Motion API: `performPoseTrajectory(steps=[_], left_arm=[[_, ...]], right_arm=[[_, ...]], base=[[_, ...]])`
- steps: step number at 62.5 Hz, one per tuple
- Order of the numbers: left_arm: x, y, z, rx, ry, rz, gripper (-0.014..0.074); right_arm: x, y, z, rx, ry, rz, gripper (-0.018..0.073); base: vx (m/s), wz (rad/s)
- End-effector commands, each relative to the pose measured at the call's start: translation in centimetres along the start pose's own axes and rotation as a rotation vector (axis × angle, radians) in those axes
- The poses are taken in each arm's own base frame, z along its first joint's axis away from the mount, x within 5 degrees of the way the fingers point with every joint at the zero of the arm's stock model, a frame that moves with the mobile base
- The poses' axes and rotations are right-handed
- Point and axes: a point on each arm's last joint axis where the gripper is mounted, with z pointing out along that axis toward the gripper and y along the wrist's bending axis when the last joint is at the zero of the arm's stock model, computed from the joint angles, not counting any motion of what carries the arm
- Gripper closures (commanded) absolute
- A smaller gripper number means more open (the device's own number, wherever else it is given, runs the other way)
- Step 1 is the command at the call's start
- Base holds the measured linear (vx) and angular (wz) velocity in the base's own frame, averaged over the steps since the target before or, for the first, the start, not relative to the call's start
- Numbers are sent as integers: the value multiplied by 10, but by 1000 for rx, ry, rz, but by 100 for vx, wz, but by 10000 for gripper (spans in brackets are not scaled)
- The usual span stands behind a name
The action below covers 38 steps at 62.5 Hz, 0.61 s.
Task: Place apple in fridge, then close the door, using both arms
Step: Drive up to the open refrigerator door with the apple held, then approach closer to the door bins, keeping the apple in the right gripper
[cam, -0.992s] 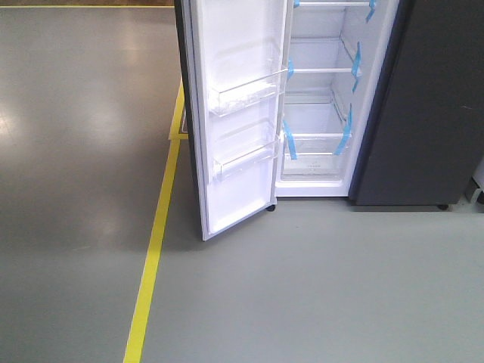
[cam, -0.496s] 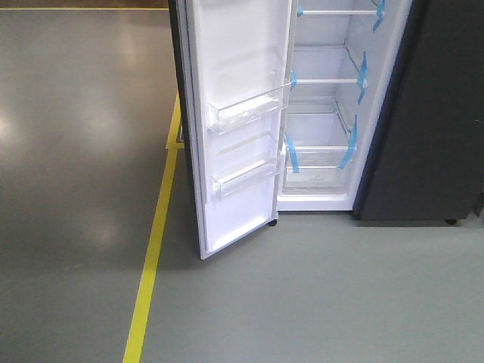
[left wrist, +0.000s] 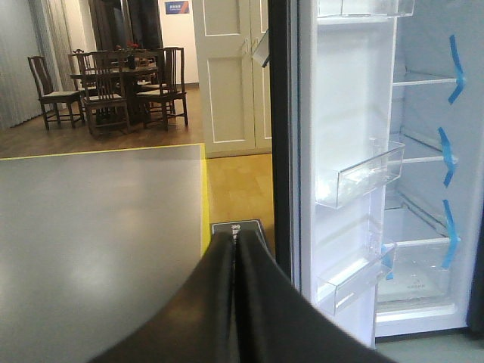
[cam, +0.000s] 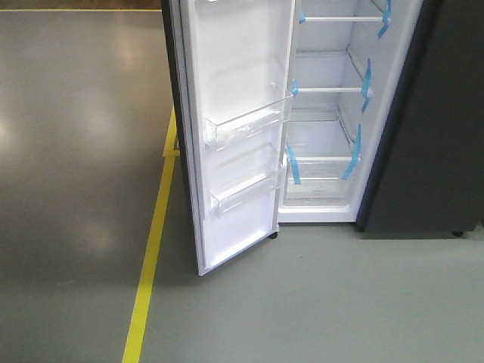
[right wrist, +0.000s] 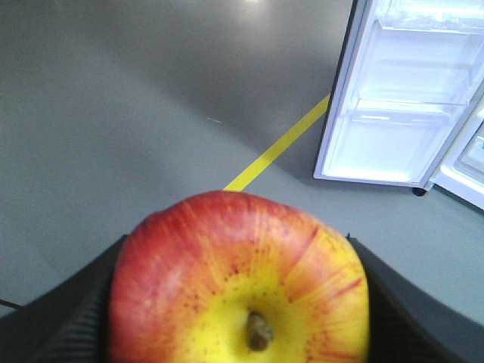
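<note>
The red apple [right wrist: 238,283] with a yellow patch round its stem fills the bottom of the right wrist view, held between the two black fingers of my right gripper [right wrist: 240,302], which is shut on it. The fridge [cam: 325,121] stands open ahead, its white inside showing shelves and blue tape strips. Its door [cam: 238,128] swings out to the left, white inside, with clear bins. My left gripper [left wrist: 235,249] is shut with nothing in it, its black fingers pressed together and pointing at the door's dark edge [left wrist: 280,136]. Neither arm shows in the front view.
A yellow floor line [cam: 155,242] runs left of the door over grey floor. A dark grey cabinet side [cam: 431,113] stands right of the fridge. White cupboard doors [left wrist: 231,72] and a dining table with chairs [left wrist: 113,83] are far behind.
The fridge and door have grown larger and slid lower in the front view, so the base has moved closer to them.
</note>
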Motion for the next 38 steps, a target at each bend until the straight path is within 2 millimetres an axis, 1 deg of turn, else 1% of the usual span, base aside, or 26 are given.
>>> performPoseTrajectory(steps=[1,38], left_arm=[[0,0,-1,4,-65,-9,603],[0,0,-1,4,-65,-9,603]], right_arm=[[-13,-1,-4,7,-82,-4,204],[-13,-1,-4,7,-82,-4,204]], base=[[14,1],[14,0]])
